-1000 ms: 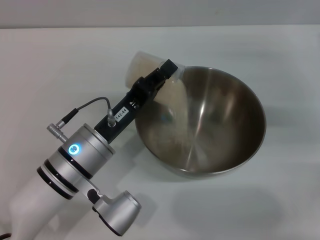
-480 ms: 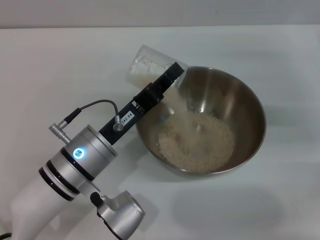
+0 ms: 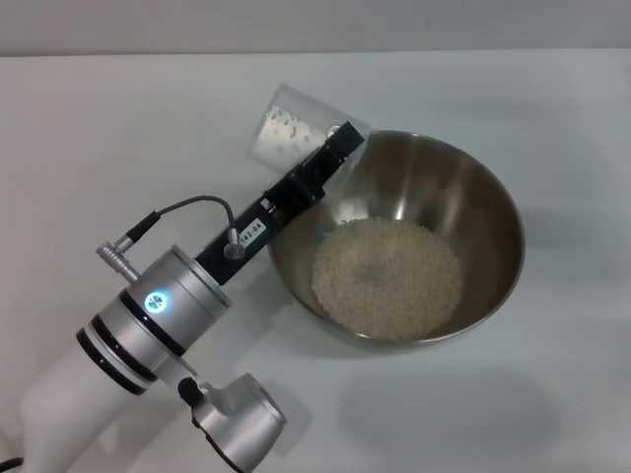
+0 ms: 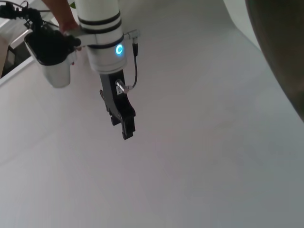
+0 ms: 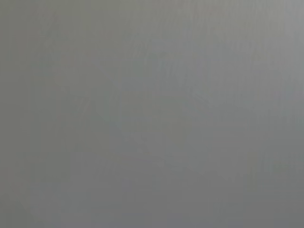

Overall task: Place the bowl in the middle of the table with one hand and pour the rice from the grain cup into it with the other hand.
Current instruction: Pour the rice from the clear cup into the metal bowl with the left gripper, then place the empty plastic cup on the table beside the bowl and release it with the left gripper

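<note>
The steel bowl [image 3: 493, 197] stands on the white table [image 3: 118, 128], a little right of the middle in the head view. A heap of rice [image 3: 386, 278] lies in its bottom. My left gripper [image 3: 340, 138] is shut on the clear grain cup [image 3: 286, 133] and holds it tipped on its side at the bowl's far left rim, mouth toward the bowl. Only a few grains cling inside the cup. My right gripper [image 4: 126, 128] shows only in the left wrist view, hanging above the bare table away from the bowl [image 4: 285, 47].
The right wrist view is plain grey and shows nothing. The table's far edge meets a grey wall [image 3: 315, 25] at the back. My left arm's silver wrist [image 3: 158, 305] reaches in from the front left.
The rice has run from the cup into the bowl and the stream has stopped. The cup went from full to nearly empty. My left wrist has turned a little further.
</note>
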Robot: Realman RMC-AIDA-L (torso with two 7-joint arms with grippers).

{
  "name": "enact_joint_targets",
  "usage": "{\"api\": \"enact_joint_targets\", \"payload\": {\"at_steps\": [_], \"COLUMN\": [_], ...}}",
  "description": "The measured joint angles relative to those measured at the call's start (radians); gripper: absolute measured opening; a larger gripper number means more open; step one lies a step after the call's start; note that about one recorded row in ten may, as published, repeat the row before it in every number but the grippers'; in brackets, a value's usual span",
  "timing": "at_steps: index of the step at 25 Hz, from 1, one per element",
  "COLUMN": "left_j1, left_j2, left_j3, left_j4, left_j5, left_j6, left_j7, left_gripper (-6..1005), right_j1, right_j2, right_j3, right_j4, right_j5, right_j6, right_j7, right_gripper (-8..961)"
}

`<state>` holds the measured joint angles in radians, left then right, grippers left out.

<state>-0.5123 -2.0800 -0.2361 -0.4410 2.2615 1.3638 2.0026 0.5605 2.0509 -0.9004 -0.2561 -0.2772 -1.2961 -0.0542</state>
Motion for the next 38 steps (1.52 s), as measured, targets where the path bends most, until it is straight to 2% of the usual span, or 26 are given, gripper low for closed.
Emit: {"api": "enact_joint_targets", "payload": {"at_steps": [6,12,14,16,17,19,21,22,23,26,27,29,38], "left_j1": [0.007,0.053,0.059,0.076,0.096,0.103,0.122,0.137,0.137,0.154,0.157,0.156,0.158], "left_j2": [0.000,0.000,0.000,0.000,0.000,0.000,0.000,0.000,0.000,0.000,0.001,0.001,0.000], "left_j3": [-0.038,-0.125,-0.130,-0.153,-0.179,-0.187,-0.217,-0.247,-0.247,-0.291,-0.316,-0.328,-0.337], "left_j4": [-0.023,-0.091,-0.093,-0.105,-0.119,-0.122,-0.127,-0.128,-0.128,-0.123,-0.102,-0.073,-0.006], "left_j5": [-0.004,-0.010,-0.010,-0.010,-0.010,-0.010,-0.011,-0.014,-0.014,-0.033,-0.068,-0.113,-0.198], "left_j6": [-0.001,-0.008,-0.008,-0.008,-0.009,-0.010,-0.010,-0.010,-0.010,-0.017,-0.039,-0.064,-0.187], "left_j7": [-0.073,-0.489,-0.544,-0.688,-0.845,-0.898,-1.069,-1.215,-1.215,-1.436,-1.592,-1.692,-1.880], "left_gripper": [30,30,31,31,31,31,31,31,31,31,30,30,31], "right_j1": [0.004,0.007,0.007,0.007,0.007,0.007,0.007,0.007,0.007,0.007,0.007,0.007,0.007], "right_j2": [0.000,0.000,-0.001,-0.002,-0.004,-0.004,-0.005,-0.005,-0.005,-0.006,-0.006,-0.006,-0.005], "right_j3": [0.000,0.000,0.000,0.000,0.000,0.000,0.000,0.000,0.000,0.000,0.000,0.000,0.000], "right_j4": [0.000,0.000,0.001,0.001,0.002,0.003,0.003,0.002,0.002,0.001,0.001,0.001,0.000], "right_j5": [0.000,0.001,0.002,0.002,0.003,0.003,0.003,0.003,0.003,0.004,0.004,0.004,0.004], "right_j6": [0.001,0.009,0.009,0.009,0.010,0.011,0.017,0.023,0.023,0.026,0.027,0.027,0.020], "right_j7": [-0.001,-0.001,-0.001,-0.002,-0.002,-0.002,-0.002,-0.002,-0.002,-0.002,-0.003,-0.003,-0.003], "right_gripper": [544,544,544,544,544,544,544,544,544,544,544,544,544]}}
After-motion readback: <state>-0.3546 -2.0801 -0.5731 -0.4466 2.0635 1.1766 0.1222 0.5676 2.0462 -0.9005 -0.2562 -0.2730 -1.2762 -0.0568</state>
